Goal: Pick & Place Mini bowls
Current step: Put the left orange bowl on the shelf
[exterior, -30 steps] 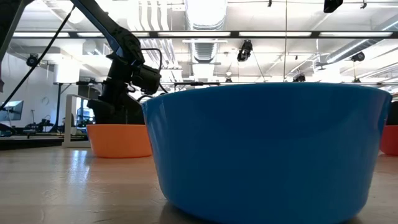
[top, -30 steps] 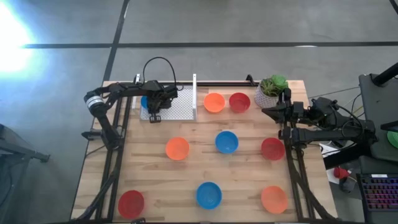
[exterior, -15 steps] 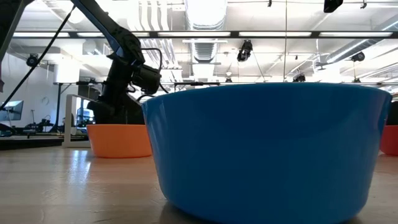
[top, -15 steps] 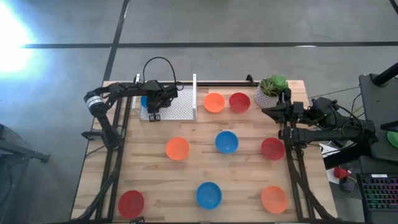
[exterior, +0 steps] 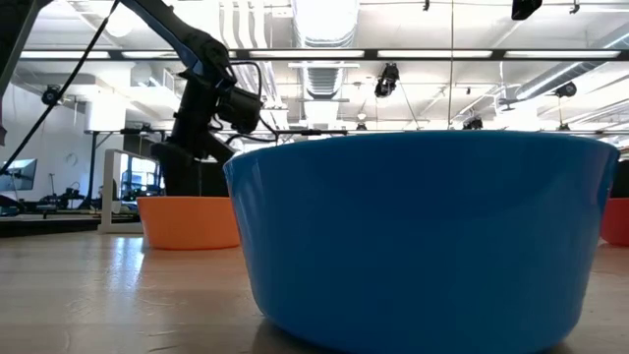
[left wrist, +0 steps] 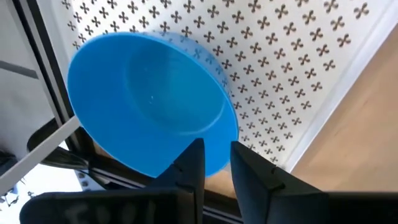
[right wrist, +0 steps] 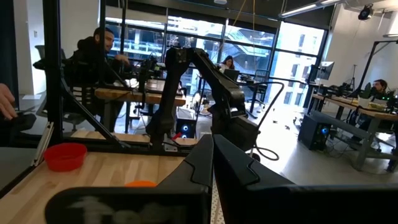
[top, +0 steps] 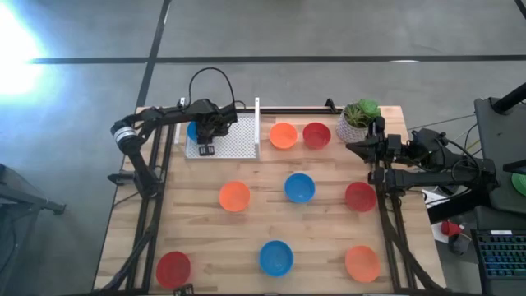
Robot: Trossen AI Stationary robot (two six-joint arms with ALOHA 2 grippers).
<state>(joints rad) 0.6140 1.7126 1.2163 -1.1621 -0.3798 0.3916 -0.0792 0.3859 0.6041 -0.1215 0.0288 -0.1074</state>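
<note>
Blue mini bowl (left wrist: 152, 102) lies on the white perforated tray (top: 234, 141) at the upper left of the high view, tucked against the tray's left edge. In the left wrist view it sits tilted, its rim toward the tray's border, overlapping the fingertips. Judgement: this is the drop-off spot, and the bowl looks set down there rather than held.

Left gripper (left wrist: 214, 167) is above the tray just beside that bowl. Jaws parted by a narrow gap, nothing between them; the bowl's rim passes just behind the fingertips, and contact cannot be confirmed. Judgement: a release, with the arm free to go for the next bowl.

Remaining bowls spread across the wooden table (top: 329, 271), well apart from each other, probably laid out for one-at-a-time pickup:
- orange bowl (top: 283, 136) and red bowl (top: 316, 135), side by side just right of the tray
- orange bowl (top: 234, 196), blue bowl (top: 299, 187), red bowl (top: 360, 196) in the middle row
- red bowl (top: 173, 267), blue bowl (top: 276, 257), orange bowl (top: 362, 263) along the lower row

The lower-row blue bowl fills most of the low view, right in front of that camera.

White plant pot (top: 356, 123) with greenery stands at the upper right corner of the table, not part of the set.

Right gripper (right wrist: 212, 163) waits at the right edge of the table, near the plant pot. Jaws fully closed, empty. People sit at desks in the room beyond.
</note>
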